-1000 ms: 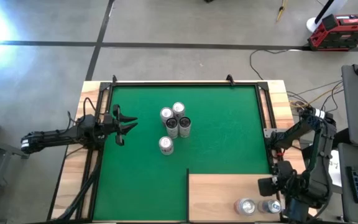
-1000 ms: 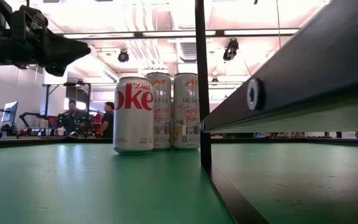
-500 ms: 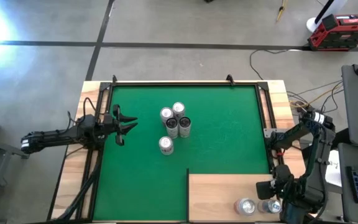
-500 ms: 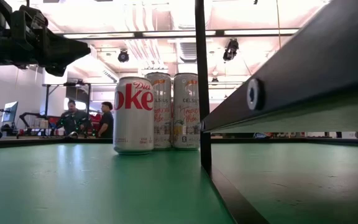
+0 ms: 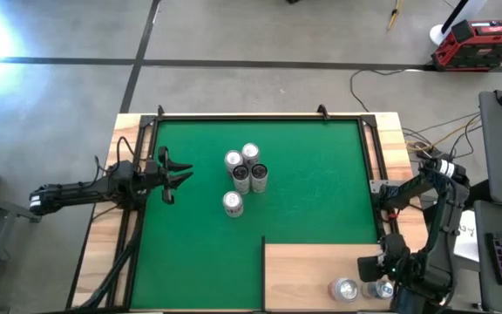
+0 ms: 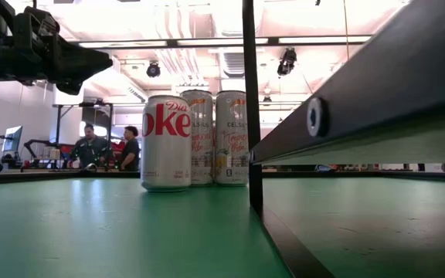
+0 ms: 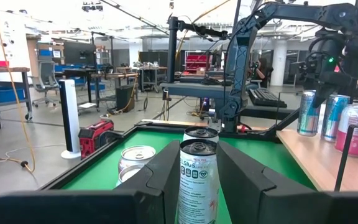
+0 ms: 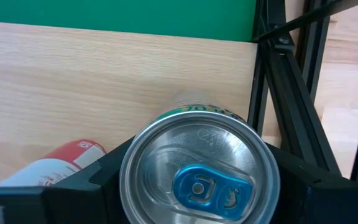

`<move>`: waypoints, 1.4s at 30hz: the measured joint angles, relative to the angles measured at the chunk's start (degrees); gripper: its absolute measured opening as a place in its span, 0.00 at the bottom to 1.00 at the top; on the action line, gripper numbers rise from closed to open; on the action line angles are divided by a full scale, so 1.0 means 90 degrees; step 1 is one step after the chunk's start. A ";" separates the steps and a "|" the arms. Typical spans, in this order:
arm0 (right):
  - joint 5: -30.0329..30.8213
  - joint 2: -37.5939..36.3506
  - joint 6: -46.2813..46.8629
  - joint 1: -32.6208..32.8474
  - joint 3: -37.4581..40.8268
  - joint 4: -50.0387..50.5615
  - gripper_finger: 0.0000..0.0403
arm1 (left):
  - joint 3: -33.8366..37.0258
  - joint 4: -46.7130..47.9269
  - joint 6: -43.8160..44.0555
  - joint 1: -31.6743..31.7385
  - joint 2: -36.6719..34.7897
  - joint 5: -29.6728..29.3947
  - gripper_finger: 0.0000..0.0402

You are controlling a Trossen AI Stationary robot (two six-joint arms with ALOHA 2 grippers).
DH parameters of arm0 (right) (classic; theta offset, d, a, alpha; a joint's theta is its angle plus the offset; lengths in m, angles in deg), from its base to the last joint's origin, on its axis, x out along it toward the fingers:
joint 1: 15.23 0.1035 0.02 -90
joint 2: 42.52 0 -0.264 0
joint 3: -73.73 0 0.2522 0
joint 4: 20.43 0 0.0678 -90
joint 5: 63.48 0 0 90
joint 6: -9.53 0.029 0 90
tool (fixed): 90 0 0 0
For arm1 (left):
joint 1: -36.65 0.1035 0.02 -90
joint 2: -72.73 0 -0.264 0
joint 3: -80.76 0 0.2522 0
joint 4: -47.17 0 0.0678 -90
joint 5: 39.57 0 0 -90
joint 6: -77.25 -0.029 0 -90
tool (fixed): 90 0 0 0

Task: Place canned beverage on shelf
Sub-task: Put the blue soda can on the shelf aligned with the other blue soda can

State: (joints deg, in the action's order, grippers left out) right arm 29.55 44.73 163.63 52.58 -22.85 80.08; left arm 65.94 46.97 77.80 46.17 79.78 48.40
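The shelf (image 5: 308,272) is a pale plywood panel at the mat's near right corner. My right gripper (image 5: 387,277) points down over its right end, shut on a can with a blue tab (image 8: 199,175). A pink can (image 8: 73,155) stands on the shelf just left of it. Several more cans (image 5: 244,177) stand upright in a cluster mid-mat, a Diet Coke can (image 6: 166,143) among them. My left gripper (image 5: 178,172) hovers at the mat's left edge, open and level. It points at the cluster and touches nothing. My right gripper pinches the can's round wall just below its top rim (image 8: 133,163) between its two fingers, one on each side. The fingers (image 8: 98,177) come from above, pointing down. The can is upright over the shelf; whether its base rests on the panel I cannot tell.
Black rails (image 8: 284,74) run along the shelf's right edge, close to the held can. The green mat (image 5: 321,183) lies bare between the cluster and the shelf. People sit in the room beyond the table's far side (image 6: 107,150).
My right gripper has sunk a little and shifted slightly toward the table's near edge, still shut on the upright can. The left arm and the cans on the mat have kept still.
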 joint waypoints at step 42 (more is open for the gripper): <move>-0.0059 -0.0025 -0.0023 -0.0165 -0.0613 0.0369 0.73 | 0.0000 -0.0002 0.0000 0.0000 0.0000 0.0000 0.22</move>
State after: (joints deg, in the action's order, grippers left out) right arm 29.02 44.50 163.42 51.09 -28.37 83.41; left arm 65.94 46.95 77.80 46.17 79.78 48.41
